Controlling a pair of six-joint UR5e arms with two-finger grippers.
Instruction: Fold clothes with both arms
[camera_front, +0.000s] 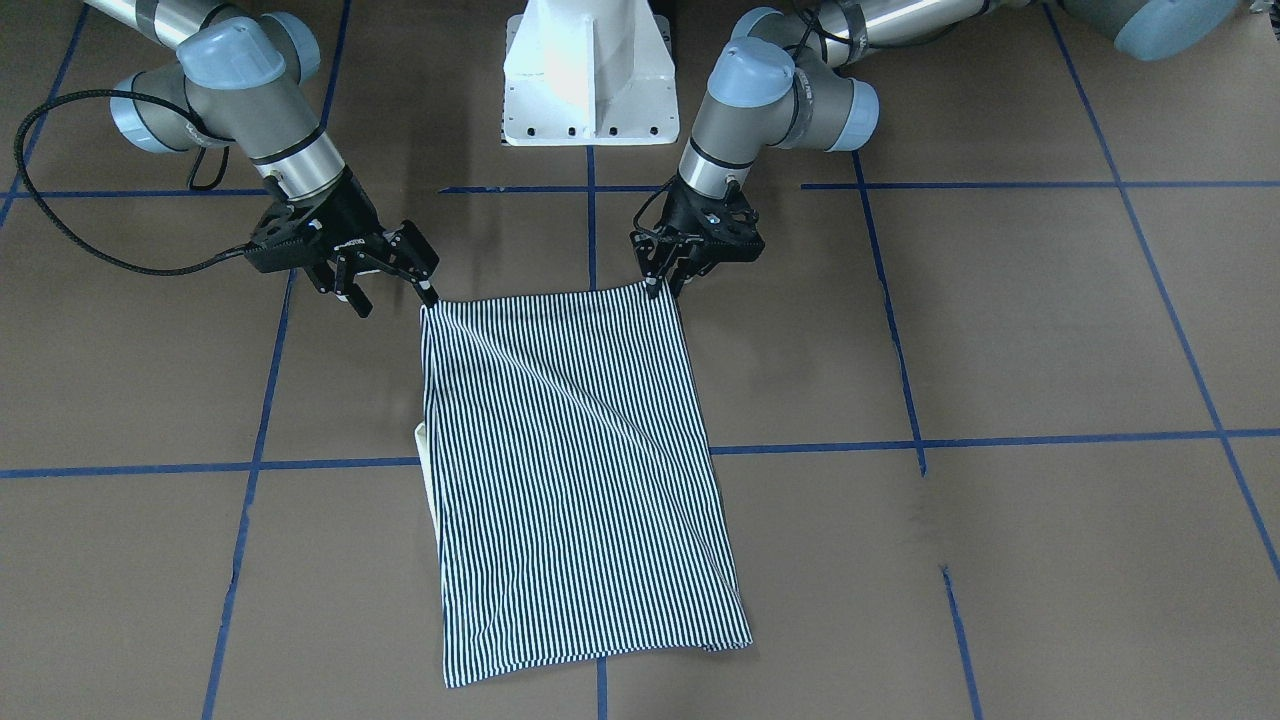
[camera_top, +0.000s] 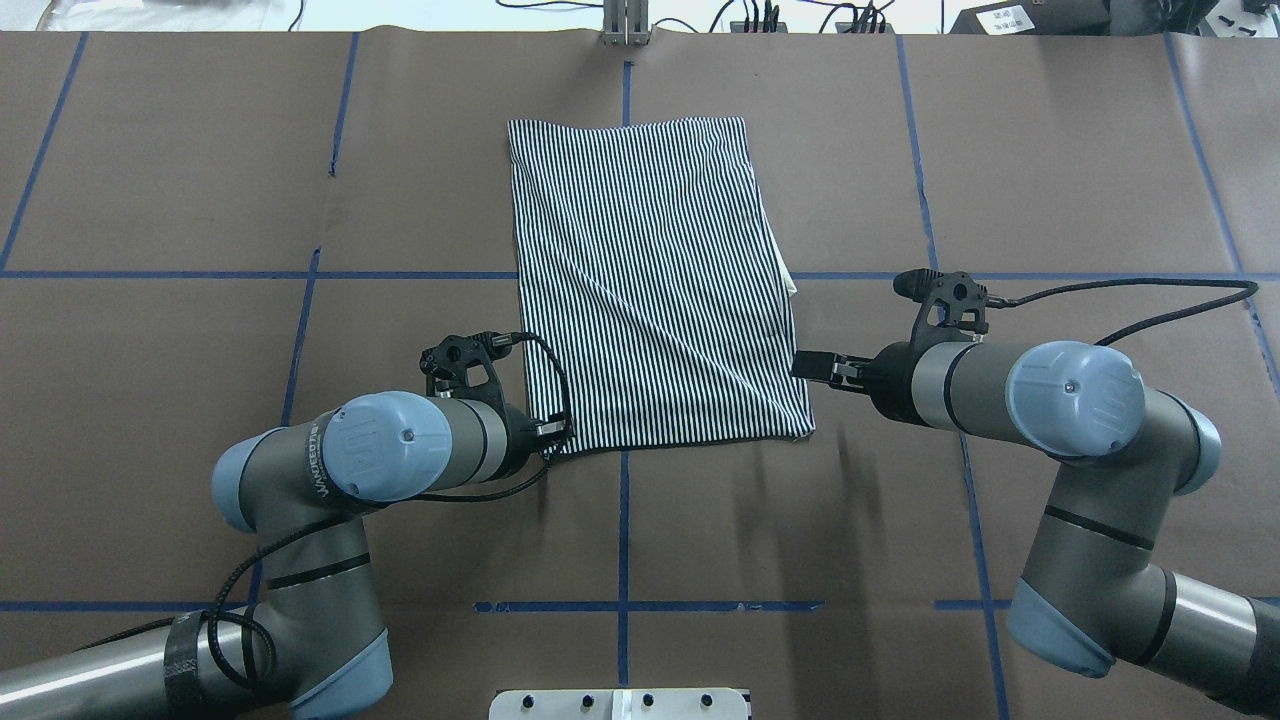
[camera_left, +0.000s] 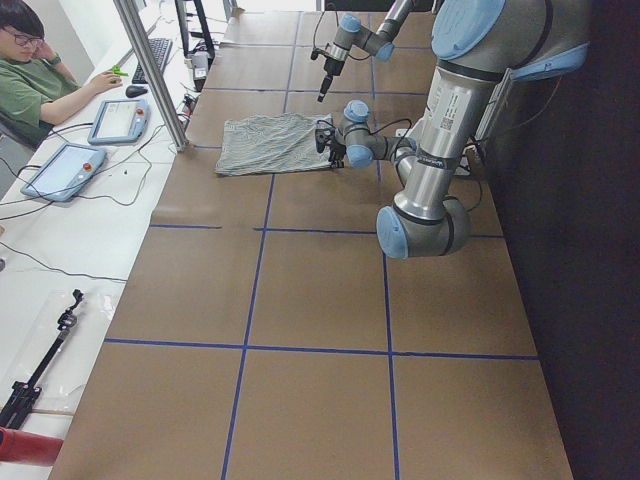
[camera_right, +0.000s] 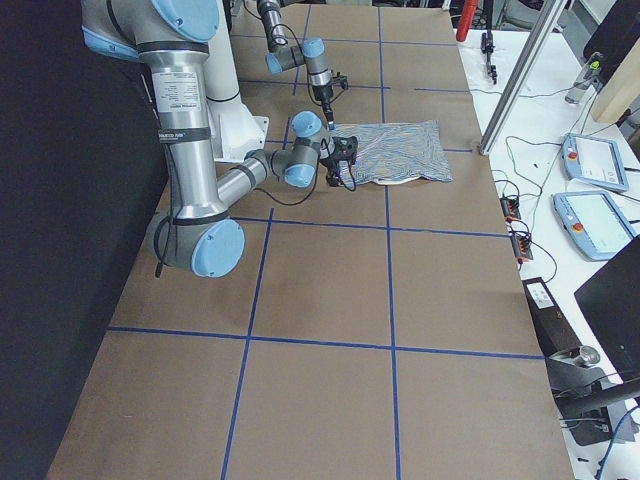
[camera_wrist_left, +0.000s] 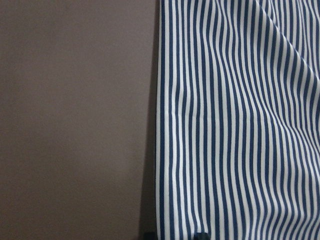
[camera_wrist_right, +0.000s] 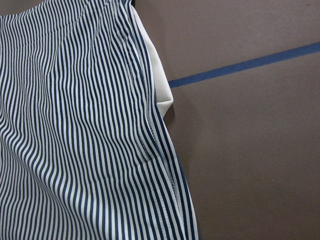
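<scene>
Navy-and-white striped garment (camera_front: 570, 480): one, folded into a rough rectangle and lying flat near the middle of the brown desk (camera_front: 1000, 330). One diagonal crease runs across its top layer. One cream strip of pocket lining shows from under the edge on the robot's right.

Arms: two. The left arm (camera_front: 760, 100) and the right arm (camera_front: 240, 90) each reach to one of the garment's two corners nearest the robot.

Left gripper (camera_front: 665, 285): its fingers stand close together at the corner, and the wrist view shows the cloth edge between two dark tips. I cannot tell whether it is clenched on the cloth.

Right gripper (camera_front: 395, 298): released, fingers spread, one tip at the other near corner, nothing held.

Other items: one white pedestal (camera_front: 590, 70) between the arms, blue tape lines (camera_front: 1000, 440) in a grid on the desk, and one seated person (camera_left: 35, 70) at a side bench.
</scene>
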